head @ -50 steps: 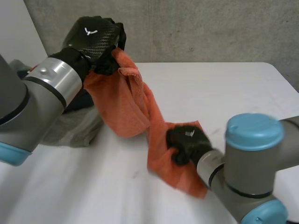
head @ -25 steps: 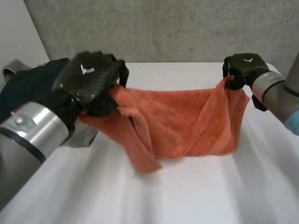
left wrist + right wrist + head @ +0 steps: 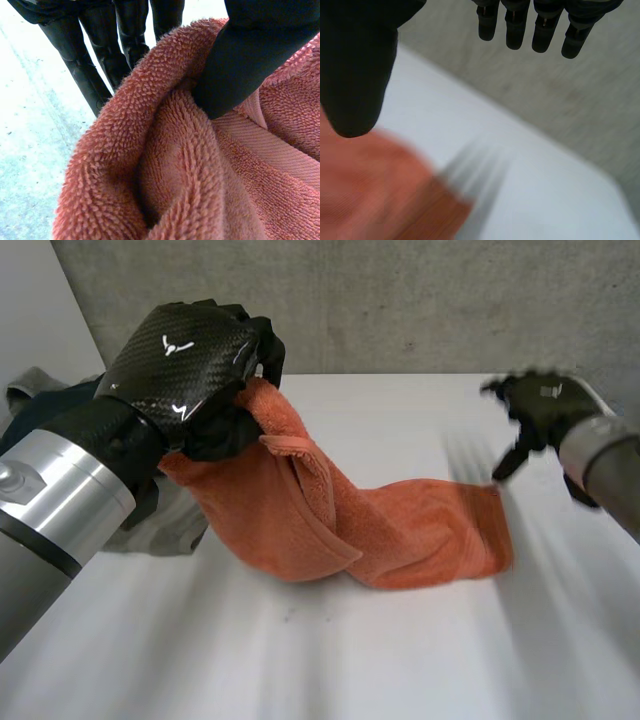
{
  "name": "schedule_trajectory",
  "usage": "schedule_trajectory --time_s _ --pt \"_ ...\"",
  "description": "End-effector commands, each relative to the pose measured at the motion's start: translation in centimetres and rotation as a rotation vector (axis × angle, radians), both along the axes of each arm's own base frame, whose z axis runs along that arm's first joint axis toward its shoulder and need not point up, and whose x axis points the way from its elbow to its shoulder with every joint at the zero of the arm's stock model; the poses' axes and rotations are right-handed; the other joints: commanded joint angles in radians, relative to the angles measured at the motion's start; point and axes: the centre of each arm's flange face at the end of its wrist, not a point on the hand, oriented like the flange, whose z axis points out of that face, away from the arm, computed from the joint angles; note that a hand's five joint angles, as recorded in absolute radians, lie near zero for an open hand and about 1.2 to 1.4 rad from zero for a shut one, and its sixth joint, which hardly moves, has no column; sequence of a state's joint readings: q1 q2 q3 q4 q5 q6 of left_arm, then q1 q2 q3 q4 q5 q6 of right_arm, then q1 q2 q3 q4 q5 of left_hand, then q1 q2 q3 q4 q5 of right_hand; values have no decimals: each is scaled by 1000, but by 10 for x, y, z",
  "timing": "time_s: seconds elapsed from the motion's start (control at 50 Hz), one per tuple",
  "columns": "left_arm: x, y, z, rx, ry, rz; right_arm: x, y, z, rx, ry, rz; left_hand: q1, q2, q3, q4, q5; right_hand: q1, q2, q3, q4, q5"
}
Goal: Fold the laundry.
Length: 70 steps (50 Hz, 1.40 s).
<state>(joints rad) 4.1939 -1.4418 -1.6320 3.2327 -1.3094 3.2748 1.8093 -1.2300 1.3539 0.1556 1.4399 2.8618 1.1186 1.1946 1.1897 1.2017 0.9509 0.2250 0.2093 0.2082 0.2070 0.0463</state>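
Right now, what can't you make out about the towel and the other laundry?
End of the orange towel nearest the right robot hand: motion-blurred in head and right wrist views, edges unreadable.
Which towel part the left robot hand pinches: covered by the hand in head view; left wrist view too close.
Clothes pile: mostly behind the left arm, head view.

A bare lab-like room: concrete wall [image 3: 420,300], plain white table [image 3: 380,660].
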Motion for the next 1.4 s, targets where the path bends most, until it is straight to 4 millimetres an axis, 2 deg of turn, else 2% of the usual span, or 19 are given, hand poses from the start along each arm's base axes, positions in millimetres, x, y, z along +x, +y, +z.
schedule_trajectory --time_s 0.02,0.18,0.22,0.28,0.34,0.38,0.48,0.66,0.72,0.84,0.98,1.0,1.02,1.04,1.06,1.08,1.26,1.34,1.4 --pt "-2 -2 3 4 13 -6 -2 54 -55 196 53 126 278 202 207 195 271 -50 -35 -34 -32 -46" --pt "-2 -3 10 -3 42 -3 6 52 -116 248 59 155 278 202 207 195 271 17 33 34 35 22" --pt "-1 -4 12 3 56 -2 12 55 -123 258 65 175 278 202 207 195 271 293 309 310 311 297" --pt "0 -6 15 18 91 -3 17 51 -120 205 75 175 278 202 207 195 271 1169 1185 1186 1187 1173" --pt "1 -8 17 29 113 1 16 39 -110 128 81 126 278 202 207 195 271 1171 1187 1188 1189 1175" --pt "3 -11 18 29 118 12 14 35 -93 70 82 102 278 202 207 195 271 1171 1187 1188 1189 1175" --pt "12 -19 20 24 121 48 6 52 9 -212 149 117 278 202 207 195 271 1171 1187 1188 1189 1175" --pt "32 -28 6 107 69 126 -24 58 77 -124 262 172 278 202 207 195 271 1171 1187 1188 1189 1175" --pt "38 -35 -9 164 42 157 -23 40 70 -58 248 200 278 202 207 195 271 1171 1187 1188 1189 1175" --pt "29 -64 -81 330 -51 168 -16 -2 34 32 246 210 278 202 207 195 271 1171 1187 1188 1189 1175" --pt "8 -111 -143 293 -185 167 -5 -58 -46 102 286 157 278 202 207 195 271 1171 1187 1188 1189 1175" --pt "4 -116 -147 281 -200 165 -4 -70 -54 61 307 106 153 77 82 70 146 1171 1187 1188 1189 1175" --pt "-1 -127 -152 248 -228 165 -4 -75 -56 35 316 78 -258 -334 -329 -341 -265 1171 1187 1188 1189 1175" --pt "-3 -132 -155 236 -242 166 -3 -79 -58 10 322 53 -448 -524 -519 -531 -455 989 1005 1006 1007 993" --pt "-5 -136 -155 222 -252 169 1 -84 -57 -48 331 13 -569 -645 -640 -652 -576 182 198 199 200 186" --pt "-7 -143 -153 196 -272 183 3 -85 -56 -76 336 -4 -675 -751 -746 -758 -682 -50 -35 -34 -32 -46" --pt "2 -137 -89 58 -219 285 3 -63 -6 -274 292 -69 -832 -908 -903 -915 -838 -50 -35 -34 -32 -46" --pt "8 -121 -82 55 -215 282 -4 -35 21 -307 286 -74 -814 -890 -885 -897 -821 -50 -35 -34 -32 -46" --pt "9 -111 -89 80 -229 267 -9 -16 13 -243 306 -47 -767 -843 -838 -850 -774 -50 -35 -34 -32 -46"
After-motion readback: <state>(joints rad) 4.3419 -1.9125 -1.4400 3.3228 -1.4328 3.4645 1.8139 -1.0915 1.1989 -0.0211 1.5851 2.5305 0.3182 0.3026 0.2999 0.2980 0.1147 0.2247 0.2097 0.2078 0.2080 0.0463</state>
